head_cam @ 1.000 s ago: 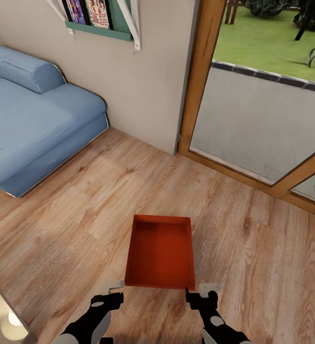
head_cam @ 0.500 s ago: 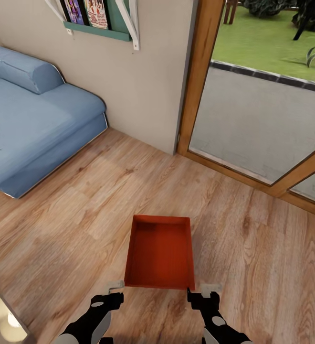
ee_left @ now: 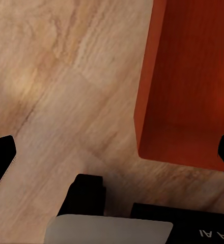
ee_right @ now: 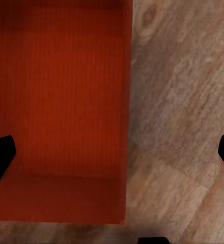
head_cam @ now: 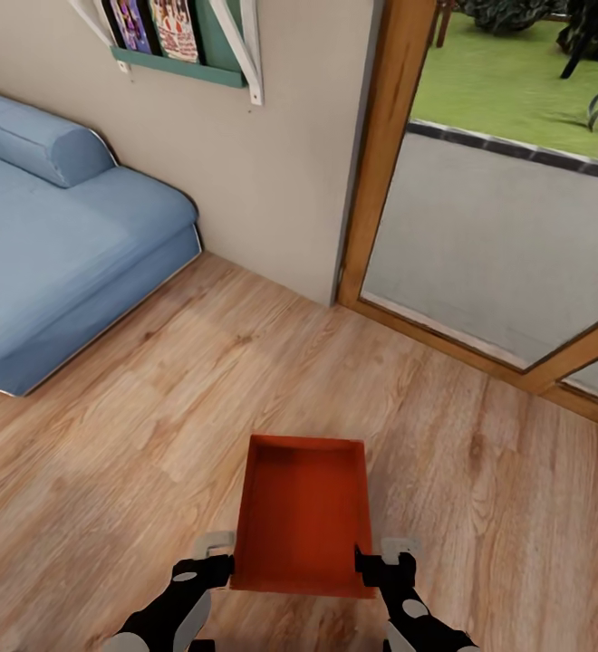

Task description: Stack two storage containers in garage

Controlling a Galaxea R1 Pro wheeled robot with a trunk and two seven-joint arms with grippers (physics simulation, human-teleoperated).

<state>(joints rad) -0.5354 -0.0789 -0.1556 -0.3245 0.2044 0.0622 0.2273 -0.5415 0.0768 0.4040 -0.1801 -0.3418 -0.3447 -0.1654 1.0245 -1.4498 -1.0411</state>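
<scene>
One red-orange open-top storage container [head_cam: 303, 512] lies on the light wood plank floor of the living room, low in the middle of the head view. Its near end sits between my two grippers. My left gripper [head_cam: 219, 560] is open, and the box's left wall [ee_left: 188, 76] stands between its spread fingertips in the left wrist view. My right gripper [head_cam: 382, 560] is open too, straddling the box's right wall [ee_right: 61, 101]. Neither pair of fingers touches the walls. The box is empty.
A blue sofa [head_cam: 54, 235] stands at the left. A cream wall [head_cam: 272, 163] with a green shelf of books [head_cam: 177, 45] is ahead. A wood-framed glass door [head_cam: 380, 154] at the right looks out on paving and lawn.
The whole view has shifted as the camera advanced. The container now lies closer, with its near end between the grippers instead of just ahead of them. Both grippers stay open.
</scene>
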